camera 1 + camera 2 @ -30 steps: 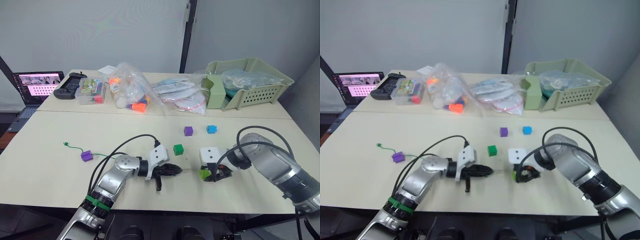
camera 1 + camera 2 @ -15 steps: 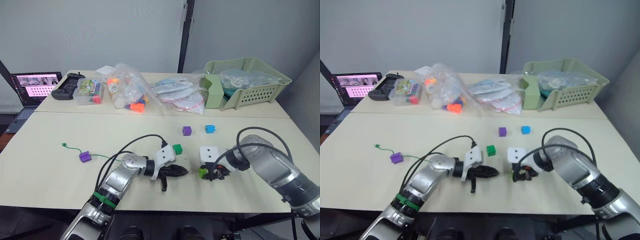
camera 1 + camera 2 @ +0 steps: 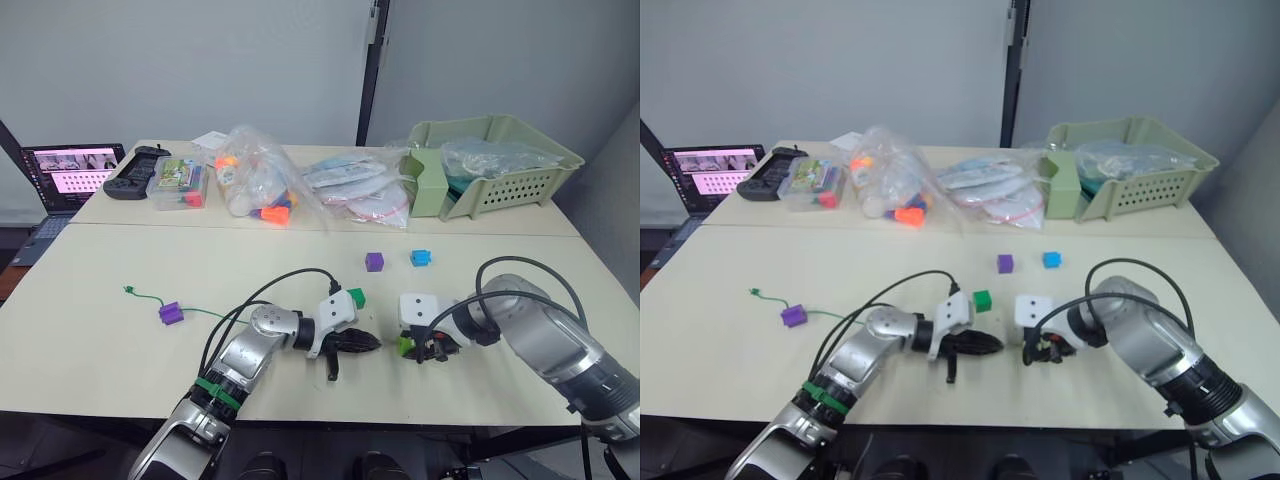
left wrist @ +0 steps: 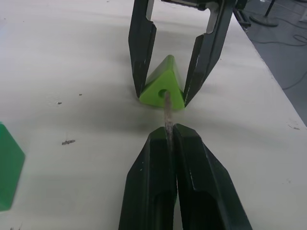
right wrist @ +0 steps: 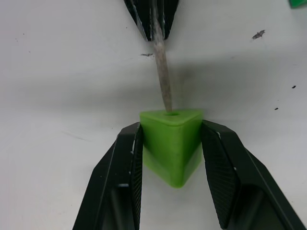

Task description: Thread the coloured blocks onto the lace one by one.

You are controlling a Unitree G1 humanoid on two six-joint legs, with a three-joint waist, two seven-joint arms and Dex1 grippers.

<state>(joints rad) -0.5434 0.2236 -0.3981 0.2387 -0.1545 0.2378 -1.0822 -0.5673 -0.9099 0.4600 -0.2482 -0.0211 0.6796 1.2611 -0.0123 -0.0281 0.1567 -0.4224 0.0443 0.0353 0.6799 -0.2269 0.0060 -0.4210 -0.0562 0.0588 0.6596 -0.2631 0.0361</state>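
My right gripper (image 3: pixel 411 347) is shut on a lime green block (image 5: pixel 171 139), holding it on the table with its hole facing my left gripper (image 3: pixel 366 341). The left gripper is shut on the lace's pale stiff tip (image 4: pixel 167 109), and that tip touches the mouth of the block's hole. The thin green lace (image 3: pixel 205 312) trails left through a purple block (image 3: pixel 171 313) to its knotted end. A dark green block (image 3: pixel 355 296) lies just behind the left gripper. A second purple block (image 3: pixel 374 261) and a blue block (image 3: pixel 420 258) lie farther back.
Along the back of the table stand a laptop (image 3: pixel 68 170), a black controller (image 3: pixel 135 172), a clear box (image 3: pixel 183 183), clear bags (image 3: pixel 257 185) with orange toy pieces, flat packets (image 3: pixel 362 190) and a pale green basket (image 3: pixel 495 165).
My left gripper has moved right with the lace tip, closing the gap to the lime green block. The right gripper has stayed nearly still.
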